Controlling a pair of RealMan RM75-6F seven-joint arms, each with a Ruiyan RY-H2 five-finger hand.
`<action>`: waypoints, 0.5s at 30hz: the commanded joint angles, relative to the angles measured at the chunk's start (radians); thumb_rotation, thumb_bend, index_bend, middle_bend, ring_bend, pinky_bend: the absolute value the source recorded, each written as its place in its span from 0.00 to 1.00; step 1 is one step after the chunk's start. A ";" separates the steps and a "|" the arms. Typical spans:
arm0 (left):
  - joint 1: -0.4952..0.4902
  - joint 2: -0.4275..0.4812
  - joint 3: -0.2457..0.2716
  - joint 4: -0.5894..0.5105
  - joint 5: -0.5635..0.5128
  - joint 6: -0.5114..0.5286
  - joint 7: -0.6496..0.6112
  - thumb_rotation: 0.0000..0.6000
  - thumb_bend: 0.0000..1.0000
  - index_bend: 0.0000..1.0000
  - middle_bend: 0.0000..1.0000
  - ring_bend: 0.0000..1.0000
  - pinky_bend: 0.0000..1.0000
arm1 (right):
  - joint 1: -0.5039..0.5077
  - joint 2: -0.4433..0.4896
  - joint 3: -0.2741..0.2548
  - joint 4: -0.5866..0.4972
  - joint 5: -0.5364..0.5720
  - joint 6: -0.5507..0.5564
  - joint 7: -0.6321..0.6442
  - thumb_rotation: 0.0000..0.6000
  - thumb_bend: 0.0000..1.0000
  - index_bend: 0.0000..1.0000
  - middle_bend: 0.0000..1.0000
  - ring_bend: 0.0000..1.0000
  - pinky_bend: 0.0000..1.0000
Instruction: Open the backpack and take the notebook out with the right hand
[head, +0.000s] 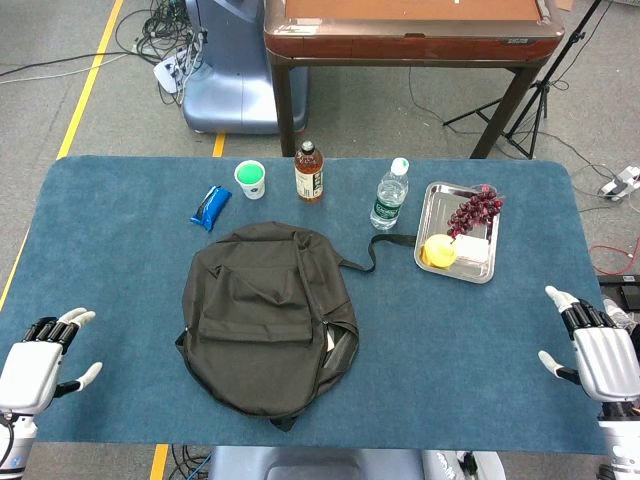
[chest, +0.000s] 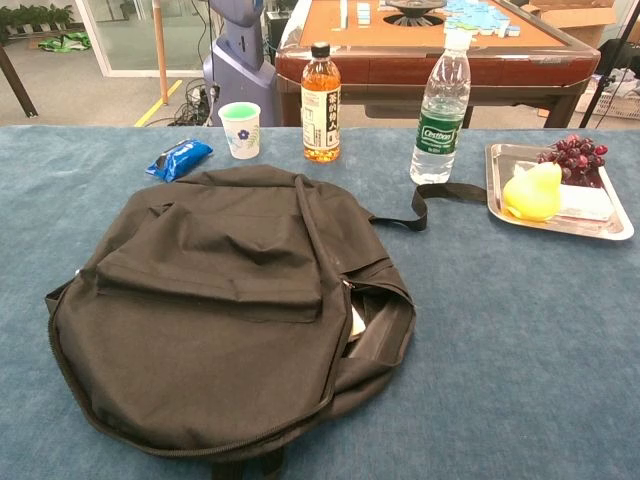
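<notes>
We see a black backpack (head: 268, 315) lying flat in the middle of the blue counter (head: 460, 350), its front pocket facing up. Along its right side the zipper gapes, and in the chest view a pale edge (chest: 357, 322) shows inside the gap; we cannot tell for sure whether that is the notebook. A strap (head: 385, 243) trails from the top of the bag toward the tray.

Our right hand (head: 597, 345) hovers over the right edge of the counter, fingers spread apart and holding nothing. The backpack lies well apart from it, across a bare stretch of blue cloth, with the gaping zipper on the side of the bag that faces this hand. Our left hand (head: 40, 362) hovers over the left edge, fingers likewise apart and empty, also clear of the bag. Neither hand shows in the chest view.

Behind the backpack we find a blue snack packet (head: 210, 207), a white paper cup (head: 250, 179) with a green inside, an amber tea bottle (head: 309, 172) and a clear water bottle (head: 390, 194). To the right of them stands a metal tray (head: 432, 203) carrying dark grapes (head: 474, 211), a yellow pear-like fruit (head: 438, 251) and a white block (head: 472, 248)
</notes>
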 joint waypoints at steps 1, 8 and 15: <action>-0.003 -0.001 0.001 0.003 0.005 -0.002 -0.004 1.00 0.18 0.21 0.20 0.27 0.19 | 0.001 0.000 0.000 0.001 -0.003 0.001 0.000 1.00 0.14 0.10 0.20 0.20 0.35; -0.032 -0.005 -0.001 0.023 0.035 -0.021 -0.029 1.00 0.18 0.21 0.20 0.27 0.19 | 0.000 0.024 0.013 -0.022 -0.005 0.019 0.014 1.00 0.14 0.10 0.20 0.21 0.35; -0.096 -0.023 0.004 0.080 0.086 -0.081 -0.102 1.00 0.18 0.19 0.19 0.27 0.19 | 0.007 0.082 0.045 -0.071 0.005 0.037 0.015 1.00 0.14 0.10 0.20 0.21 0.35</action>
